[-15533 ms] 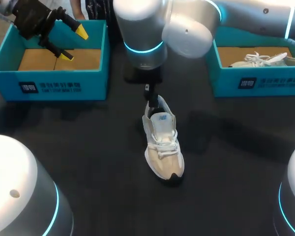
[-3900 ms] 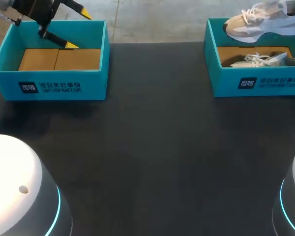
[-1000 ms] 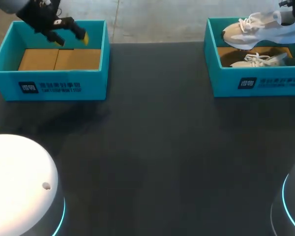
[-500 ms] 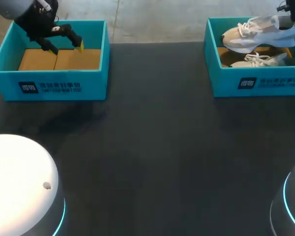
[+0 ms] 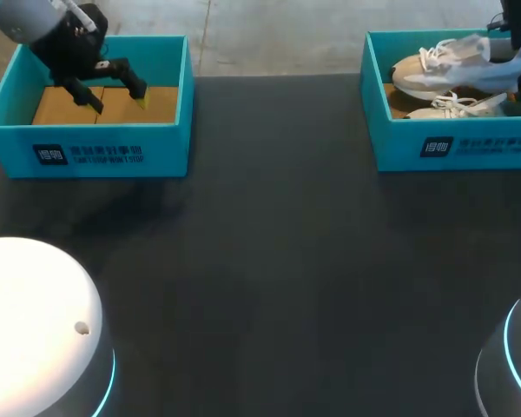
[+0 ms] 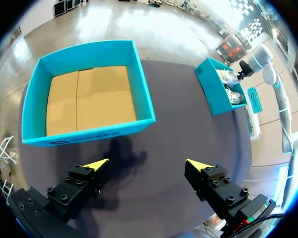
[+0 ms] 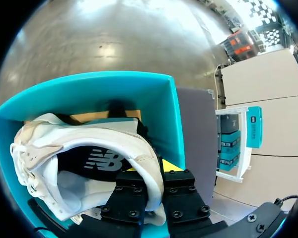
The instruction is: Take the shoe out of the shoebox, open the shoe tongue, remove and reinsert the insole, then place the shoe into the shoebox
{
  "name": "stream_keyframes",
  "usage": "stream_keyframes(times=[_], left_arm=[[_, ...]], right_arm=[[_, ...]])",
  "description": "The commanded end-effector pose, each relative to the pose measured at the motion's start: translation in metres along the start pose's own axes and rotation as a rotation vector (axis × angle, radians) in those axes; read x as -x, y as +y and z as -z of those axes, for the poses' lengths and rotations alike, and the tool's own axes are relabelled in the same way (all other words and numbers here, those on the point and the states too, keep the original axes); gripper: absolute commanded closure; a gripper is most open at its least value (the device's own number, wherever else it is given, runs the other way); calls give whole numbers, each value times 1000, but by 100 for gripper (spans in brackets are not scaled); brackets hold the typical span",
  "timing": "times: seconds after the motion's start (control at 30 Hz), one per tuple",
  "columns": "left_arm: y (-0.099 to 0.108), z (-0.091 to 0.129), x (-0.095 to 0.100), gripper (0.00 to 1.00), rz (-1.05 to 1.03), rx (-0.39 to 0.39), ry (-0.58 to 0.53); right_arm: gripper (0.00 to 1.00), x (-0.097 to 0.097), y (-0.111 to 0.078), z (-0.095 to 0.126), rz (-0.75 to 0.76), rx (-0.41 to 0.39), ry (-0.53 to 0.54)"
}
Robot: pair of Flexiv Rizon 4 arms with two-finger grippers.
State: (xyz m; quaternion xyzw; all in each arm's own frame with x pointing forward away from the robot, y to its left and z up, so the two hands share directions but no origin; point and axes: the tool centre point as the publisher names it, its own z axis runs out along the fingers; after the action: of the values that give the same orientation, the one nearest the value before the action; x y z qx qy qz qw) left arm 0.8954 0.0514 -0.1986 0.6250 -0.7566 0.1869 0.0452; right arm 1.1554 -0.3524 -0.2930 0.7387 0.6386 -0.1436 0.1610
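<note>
The right gripper (image 7: 151,173) is at the table's far right corner. Its fingers pinch the heel collar of the shoe (image 5: 451,69), which hangs low over the right box (image 5: 451,143) with its toe toward the table's middle. A second shoe (image 5: 456,109) lies in that box beneath it. The left gripper (image 6: 146,164) hovers with its fingers spread wide and nothing between them, the left box (image 6: 89,134) ahead of it.

Robot lab: black table (image 5: 269,261), teal shoeboxes (image 5: 87,155)
</note>
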Motion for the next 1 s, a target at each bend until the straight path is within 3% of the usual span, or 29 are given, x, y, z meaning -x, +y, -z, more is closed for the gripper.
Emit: stream_keyframes(times=[0.03,1.0], left_arm=[[2,-1,1,0,4,0,-3],[9,1,-3,0,44,19,-4]], right_arm=[[100,-3,6,-7,-10,-5,2],[100,-15,1,-47,-29,-65,-8]])
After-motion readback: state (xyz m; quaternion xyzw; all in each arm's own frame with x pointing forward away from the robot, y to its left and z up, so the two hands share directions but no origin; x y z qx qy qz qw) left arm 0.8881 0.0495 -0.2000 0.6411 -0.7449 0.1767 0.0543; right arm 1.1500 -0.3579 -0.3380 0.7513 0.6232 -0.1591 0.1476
